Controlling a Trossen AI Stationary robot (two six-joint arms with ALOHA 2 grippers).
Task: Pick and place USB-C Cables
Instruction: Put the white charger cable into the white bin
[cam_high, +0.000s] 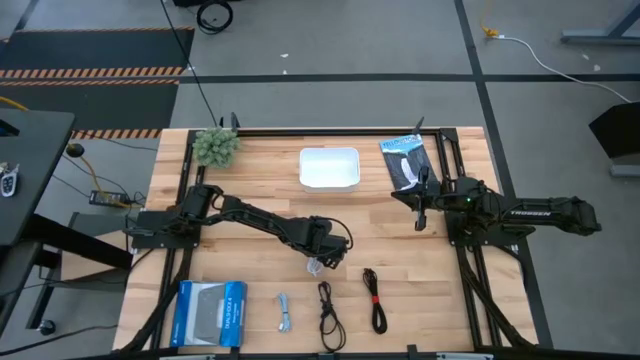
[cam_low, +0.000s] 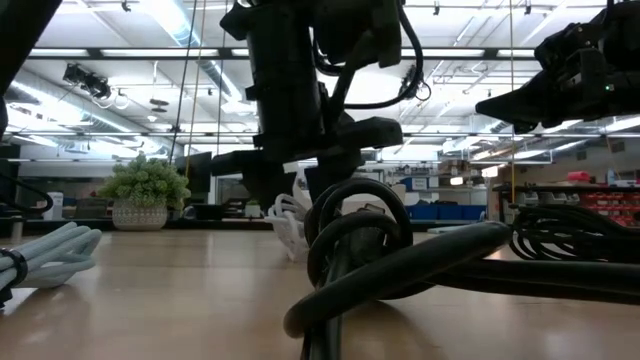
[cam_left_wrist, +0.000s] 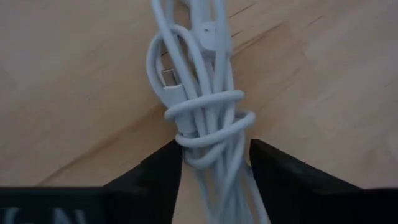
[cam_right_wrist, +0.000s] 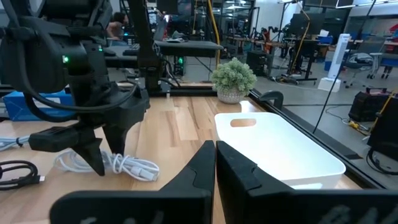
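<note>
The left tool (cam_high: 318, 263) is down over the middle of the tabletop (cam_high: 260, 175), its two fingers (cam_left_wrist: 158, 180) spread just wide enough to straddle the white cable (cam_left_wrist: 202, 118), one on each side of the wrapped bundle and close against it. The bundle lies flat on the wood; whether the fingers are actually pressing it I cannot tell. Along the near edge sit the other cables in a row: the small pale grey cable (cam_high: 284, 312), the black cable (cam_high: 328, 314) beside it, and the black cable with a red band (cam_high: 374, 299) a little farther right. The blue box (cam_high: 210, 313) lies at the near left corner. Toward the far edge are a white tray (cam_high: 329, 167), a small potted plant (cam_high: 216, 146) to its left, and a black-and-white packet (cam_high: 405, 160) to its right. The right tool (cam_high: 421, 209) hangs over the right side of the tabletop just near of the packet, its fingers pressed together with nothing between them.
</note>
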